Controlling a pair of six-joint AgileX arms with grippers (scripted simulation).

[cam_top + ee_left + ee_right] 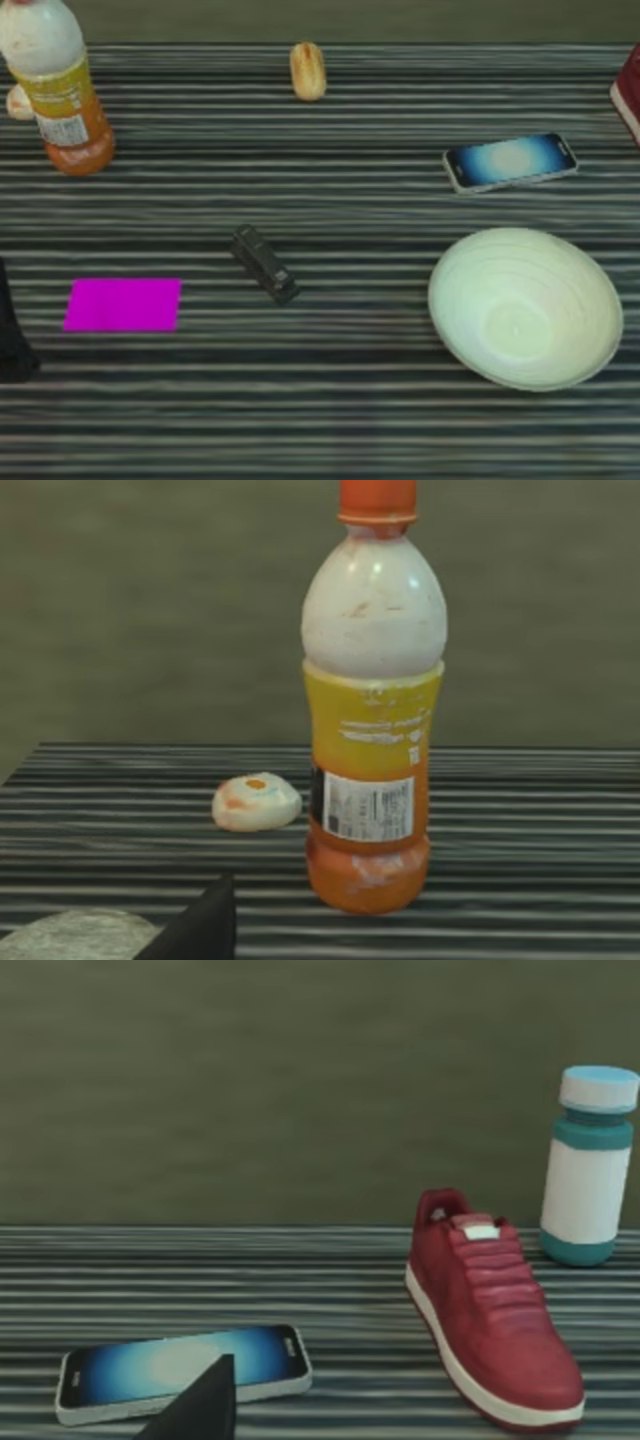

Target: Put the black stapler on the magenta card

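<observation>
The black stapler (265,264) lies slantwise on the striped table near the middle of the top view, with nothing touching it. The magenta card (123,304) lies flat to its left, bare, a short gap between the two. My left gripper (12,335) shows only as a dark shape at the table's left edge, just left of the card and well away from the stapler. My right gripper (200,1405) is outside the top view; its wrist view shows a black tip of it over a phone. Neither wrist view shows the stapler or the card.
An orange juice bottle (57,85) and a small white lump (18,102) stand at the back left. A bread roll (308,70) lies at the back middle. On the right are a phone (511,161), a pale bowl (525,306), a red shoe (490,1315) and a white-and-teal bottle (590,1165).
</observation>
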